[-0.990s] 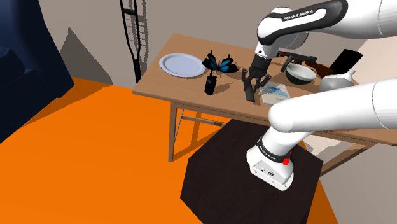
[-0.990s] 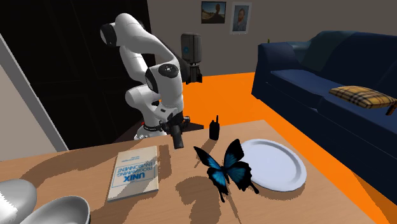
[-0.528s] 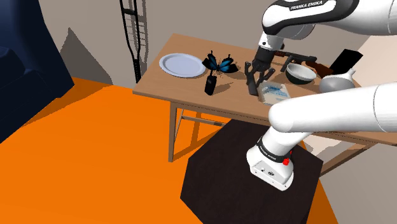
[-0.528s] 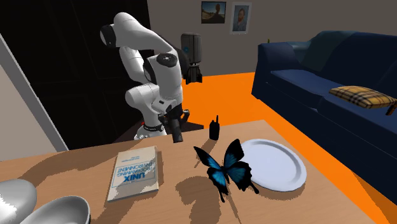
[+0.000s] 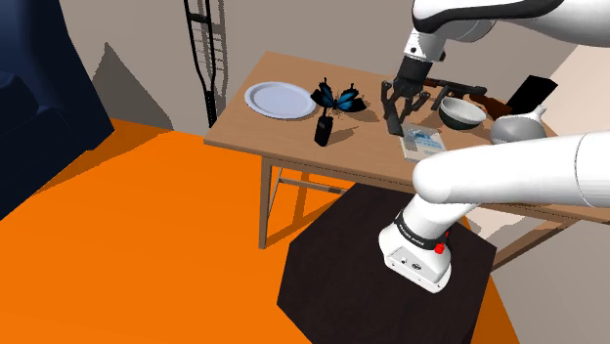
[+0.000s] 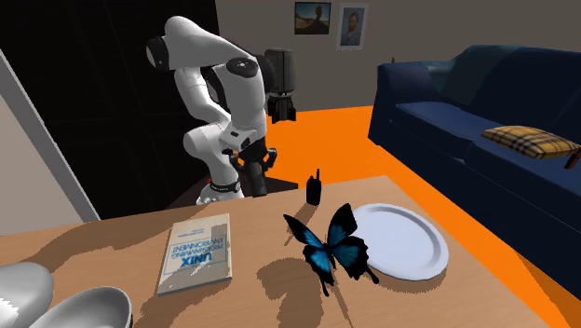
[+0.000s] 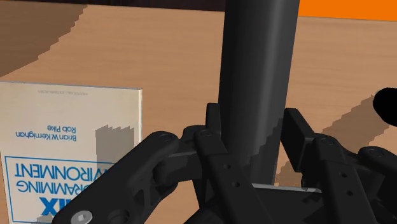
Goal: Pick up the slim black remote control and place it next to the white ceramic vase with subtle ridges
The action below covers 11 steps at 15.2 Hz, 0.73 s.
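Note:
My gripper (image 5: 396,104) is shut on a slim black remote (image 5: 397,121), which hangs lengthwise from the fingers above the wooden table (image 5: 293,132). In the wrist view the remote (image 7: 257,76) runs straight out between the two fingers (image 7: 213,124), over the table beside a book. The second exterior view has the gripper (image 6: 253,171) holding the remote (image 6: 257,184) above the table's far edge. A pale vase (image 5: 519,124) stands at the table's right end in the shoulder view, beside a bowl (image 5: 461,111). The vase (image 6: 20,284) sits at the lower left of the second exterior view.
A white book (image 5: 423,142) lies below the gripper. A blue butterfly figure (image 5: 337,98), a small upright black handset (image 5: 322,129) and a white plate (image 5: 278,99) stand further left. Dark flat items (image 5: 533,93) lie at the back. A blue sofa (image 6: 466,102) stands beyond.
The gripper has risen with the remote in its fingers and drifted toward the back of the table in the shoulder view. Nothing on the table has shifted.

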{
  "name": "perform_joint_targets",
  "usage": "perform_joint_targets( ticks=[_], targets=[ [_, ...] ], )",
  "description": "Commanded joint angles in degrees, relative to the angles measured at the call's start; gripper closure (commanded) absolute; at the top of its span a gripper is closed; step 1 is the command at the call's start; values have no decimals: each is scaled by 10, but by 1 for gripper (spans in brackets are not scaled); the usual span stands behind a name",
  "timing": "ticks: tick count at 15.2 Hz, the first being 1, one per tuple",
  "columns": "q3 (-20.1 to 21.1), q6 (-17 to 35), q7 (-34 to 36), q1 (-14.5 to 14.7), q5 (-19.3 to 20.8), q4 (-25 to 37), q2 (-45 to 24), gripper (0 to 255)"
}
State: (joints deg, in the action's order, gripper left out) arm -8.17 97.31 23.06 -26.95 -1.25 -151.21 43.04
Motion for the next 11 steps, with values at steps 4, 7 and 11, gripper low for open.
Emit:
perform_joint_targets(
  ticks=[4,7,11],
  targets=[
    [2,-41,4,1,-2,37,4,255],
    [4,-64,6,2,-3,60,4,255],
    [5,-94,9,3,-4,91,3,255]
  ],
)
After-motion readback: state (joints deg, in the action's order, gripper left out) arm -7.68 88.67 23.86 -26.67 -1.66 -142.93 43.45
